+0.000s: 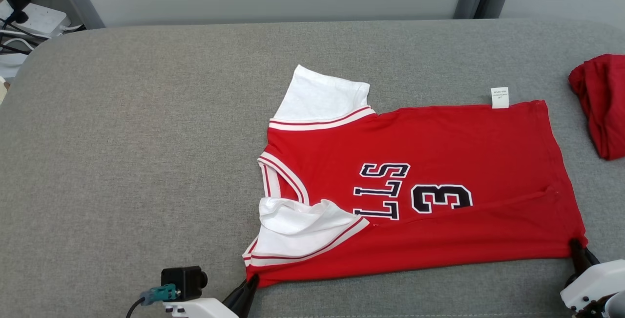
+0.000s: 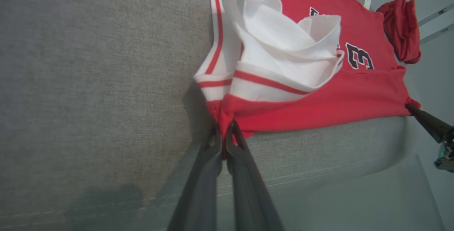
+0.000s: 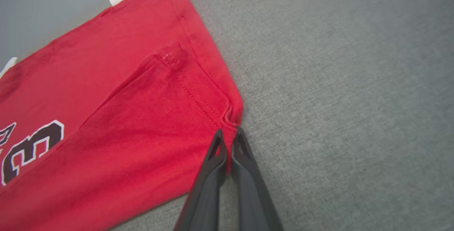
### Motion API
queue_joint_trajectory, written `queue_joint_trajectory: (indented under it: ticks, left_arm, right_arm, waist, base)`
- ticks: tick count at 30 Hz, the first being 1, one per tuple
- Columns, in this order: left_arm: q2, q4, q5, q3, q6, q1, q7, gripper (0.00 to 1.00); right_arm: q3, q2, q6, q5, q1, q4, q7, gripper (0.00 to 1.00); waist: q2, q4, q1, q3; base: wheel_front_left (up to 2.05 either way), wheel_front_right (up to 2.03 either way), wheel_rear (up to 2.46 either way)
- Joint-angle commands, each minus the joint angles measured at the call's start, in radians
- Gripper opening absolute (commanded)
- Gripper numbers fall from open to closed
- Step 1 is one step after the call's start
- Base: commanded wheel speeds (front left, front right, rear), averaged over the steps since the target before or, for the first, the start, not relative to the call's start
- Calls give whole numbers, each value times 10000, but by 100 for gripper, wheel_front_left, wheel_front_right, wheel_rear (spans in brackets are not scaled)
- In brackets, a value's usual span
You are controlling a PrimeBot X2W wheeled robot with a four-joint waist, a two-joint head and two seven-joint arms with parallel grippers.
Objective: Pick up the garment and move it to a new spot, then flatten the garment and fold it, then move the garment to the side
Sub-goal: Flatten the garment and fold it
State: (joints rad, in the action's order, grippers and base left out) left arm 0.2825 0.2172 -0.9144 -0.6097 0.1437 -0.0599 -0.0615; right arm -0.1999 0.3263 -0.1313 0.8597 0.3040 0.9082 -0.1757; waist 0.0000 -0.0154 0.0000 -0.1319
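jersey (image 1: pixel 415 186) lies on the grey padded table (image 1: pixel 146 161), spread from centre out toward 3 o'clock in the head view, printed side up, collar end toward 9 o'clock and hem toward 3 o'clock. mostly flat. the far sleeve (image 1: pixel 322 95) at 12 o'clock is smooth; the near sleeve (image 1: pixel 302 225) at 7 o'clock is crumpled and turned back on the body. a crease runs along the near side below the number (image 1: pixel 442 198), so a strip there looks doubled over already.

left gripper (image 2: pixel 224 133): jaws closed, pinching the red corner just under the near sleeve's striped cuff. right gripper (image 3: pixel 229 135): jaws closed, pinching the hem corner at the stitched seam. the two sit at opposite ends of the near long edge, at 7 and 4 o'clock in the head view.

reason for this hold, as i read it: with both ends of one edge gripped, the edge can be tugged straight and taut close to the table. task stage is likely flatten/fold, not the final move aside.

unclear from the wrist views whether each pinch takes one layer or all layers at the corner.

watch: the loose near sleeve may bunch inside a later fold. another red cloth (image 1: pixel 603 103) lies at 2 o'clock, apart from the jersey; keep clear of it. care label (image 1: pixel 499 97) sticks out at the far edge.
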Motion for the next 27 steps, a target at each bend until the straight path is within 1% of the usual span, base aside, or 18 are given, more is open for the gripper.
queue_joint_trajectory:
  ticks: [1,4,5,6,7,8,11,15,18,21,22,25,27]
  left_arm:
    - [306,-232,147,387,179,-93,102,5]
    - [309,-300,137,388,288,-27,78,39]
    - [307,-311,134,395,320,-9,84,56]
    - [308,-307,131,395,344,11,84,92]
    - [295,-298,106,419,363,34,107,100]
    - [284,-286,81,442,378,59,131,100]
    - [266,-257,40,516,444,111,208,100]
    - [368,-289,84,740,685,201,457,100]
    - [522,-417,333,1177,993,169,1196,100]
    - [553,-578,653,1753,1254,32,2367,100]
    - [488,-733,890,2068,1364,-101,2864,100]
    - [253,-1114,1368,2498,1364,-333,3167,100]
    - [9,-1368,1717,2731,1250,-420,3215,100]
  right_arm:
    - [-156,344,6,6,-230,-177,13,0]
    - [-157,312,6,-10,-290,-247,70,0]
    - [-143,298,6,0,-306,-253,110,0]
    - [-136,290,6,2,-322,-265,150,0]
    - [-124,300,6,-9,-339,-278,164,42]
    - [-83,334,6,-44,-344,-287,98,100]
    - [3,386,6,-141,-345,-287,-46,100]
    - [215,530,6,-471,-305,-379,-413,100]
    - [465,627,6,-1006,-196,-767,-743,100]
    - [769,500,6,-1580,-168,-1420,-843,100]
    - [938,346,6,-2035,-215,-2064,-852,100]
    - [997,18,6,-2693,-407,-3013,-856,100]
    - [1082,-269,6,-3017,-525,-3679,-857,100]
  waist:
    - [0,-11,0,24]
    - [0,-52,0,82]
    - [0,-67,0,102]
    - [0,-83,0,124]
    - [0,-101,0,148]
    - [0,-120,0,175]
    - [0,-157,0,238]
    - [0,-205,0,380]
    - [0,-232,0,505]
    - [0,-252,0,675]
    - [0,-258,0,797]
    - [0,-250,0,952]
    - [0,-263,0,1046]
  base:
    - [0,0,0]
    - [0,0,0]
    - [0,0,0]
    - [0,0,0]
    - [0,0,0]
    - [0,0,0]
    - [0,0,0]
    - [0,0,0]
    - [0,0,0]
    - [0,0,0]
    - [0,0,0]
    - [0,0,0]
    - [0,0,0]
